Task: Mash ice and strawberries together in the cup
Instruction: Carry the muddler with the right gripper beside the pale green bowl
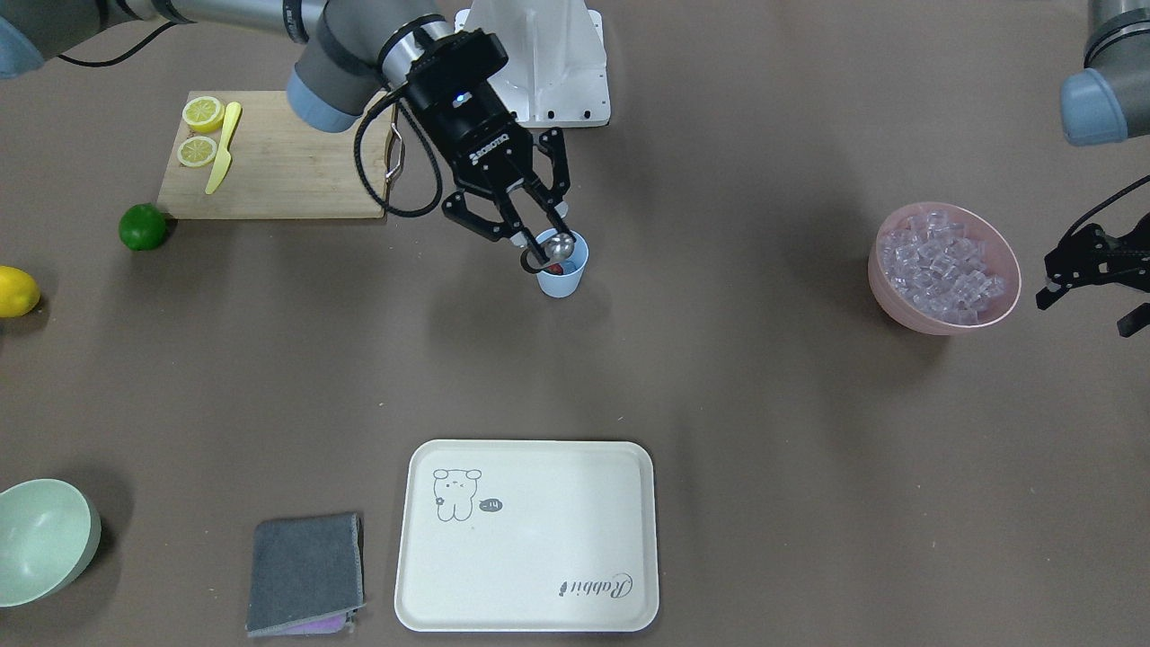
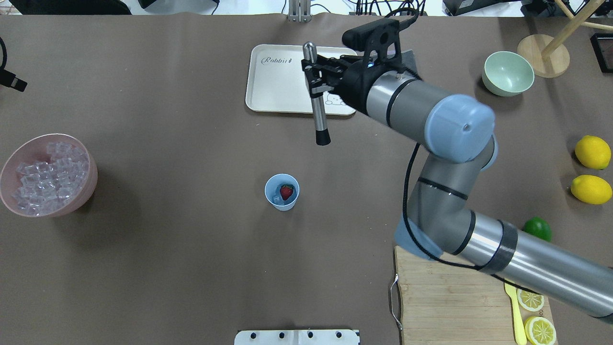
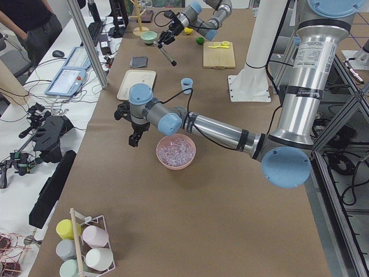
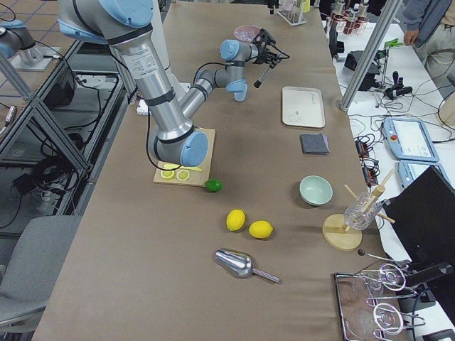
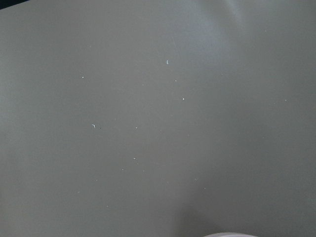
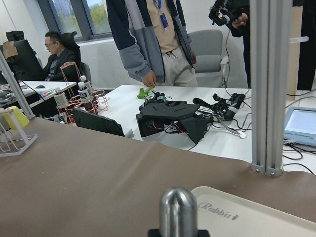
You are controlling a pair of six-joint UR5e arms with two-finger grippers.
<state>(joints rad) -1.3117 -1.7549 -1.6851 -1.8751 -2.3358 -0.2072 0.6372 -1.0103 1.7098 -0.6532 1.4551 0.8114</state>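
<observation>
Shiny metal muddler (image 2: 317, 103), matt plastic cup (image 2: 287, 207), glassy ice (image 2: 45, 175), wooden board (image 1: 287, 171).

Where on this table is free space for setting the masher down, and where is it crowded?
Free: the wide bare stretch between the pink bowl and the cup; the tray is bare too. Crowded: the robot's right end, with the cutting board, lime and lemons close together.

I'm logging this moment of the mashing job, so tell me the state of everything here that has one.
right gripper, shut on the muddler
muddler, held in the air, tip clear of the cup
left gripper, open, holding nothing
cup, upright, loaded
strawberry, whole, lying in the cup
ice, uncrushed, beside the strawberry in the cup
pink bowl, upright, full of cubes
lemon halves, cut faces up
</observation>
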